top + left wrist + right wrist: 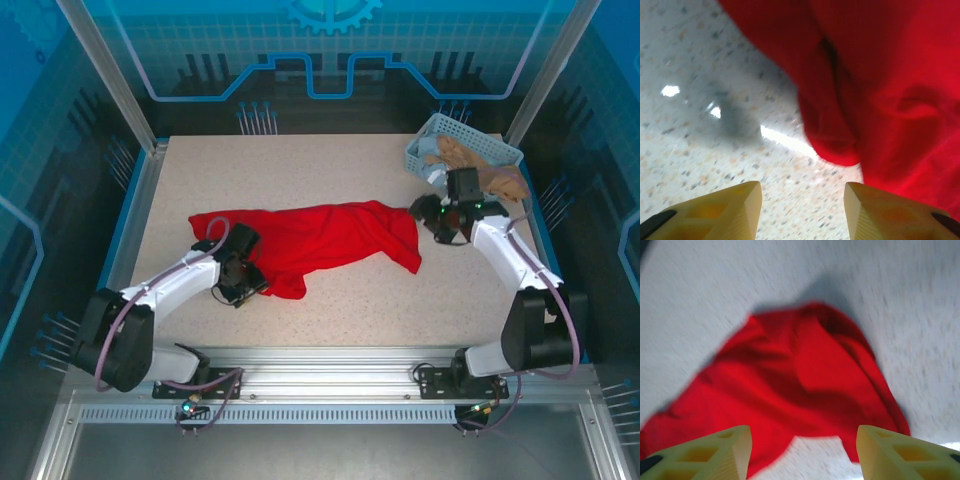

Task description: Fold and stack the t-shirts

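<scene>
Speckled table [300,170]: one red t-shirt [325,238], one basket [420,150]

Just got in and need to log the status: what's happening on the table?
A red t-shirt lies bunched in a long strip across the table, not yet folded. The robot's left gripper is open by the shirt's near left edge, and the right gripper is open at its right end; neither holds anything. Tan cloth sits in the blue basket at the far right corner.
</scene>
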